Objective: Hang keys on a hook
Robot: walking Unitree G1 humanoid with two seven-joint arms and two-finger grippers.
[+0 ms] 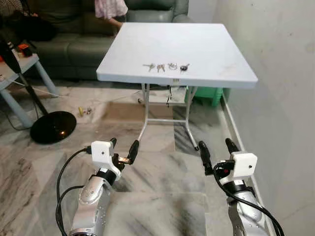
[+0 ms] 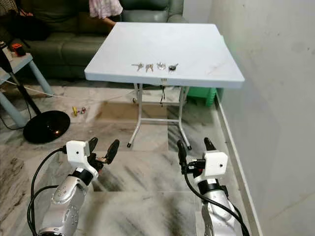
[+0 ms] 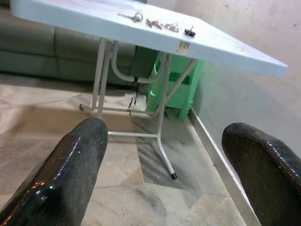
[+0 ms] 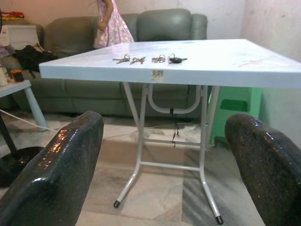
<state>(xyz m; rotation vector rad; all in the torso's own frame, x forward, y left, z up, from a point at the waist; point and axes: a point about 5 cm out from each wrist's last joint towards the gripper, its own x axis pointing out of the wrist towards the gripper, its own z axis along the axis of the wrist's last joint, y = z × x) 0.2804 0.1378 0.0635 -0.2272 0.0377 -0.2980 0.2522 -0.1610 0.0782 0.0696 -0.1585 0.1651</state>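
1. Keys (image 1: 166, 67): four small bunches in a row near the front edge of the white table (image 1: 206, 49), flat on top, close together but apart. Nothing is touching them.
2. Progress: I judge the task barely begun. No key is picked up, and no hook can be made out, so where the keys should hang is unclear. Left to do: approach, grasp a bunch, find the hook, hang it.
3. Left pincer (image 1: 124, 147): fingers spread, holding nothing, low over the marble floor (image 1: 162, 162), well short of the table and below its top.
4. Right pincer (image 1: 216, 145): fingers spread too, holding nothing, at a similar height, well apart from the keys.
5. Edges: the keys lie just behind the table's front edge, so a reach from the front should be short, but a nudge could send them off the lip. The folding legs (image 1: 145, 115) stand under that edge.
6. Room: there is open floor between the robot and the table. A wall (image 1: 280, 98) runs close on the right, alongside the right arm and the table's right side. A fan base (image 1: 53, 126) and a side table (image 1: 19, 69) stand to the left, and small bits lie on the floor (image 1: 84, 111) near them.
7. Behind the table: a green sofa (image 1: 74, 44), a person in a patterned dress (image 1: 110, 9) at the far edge, and a green stool (image 1: 209, 95) underneath at the right.
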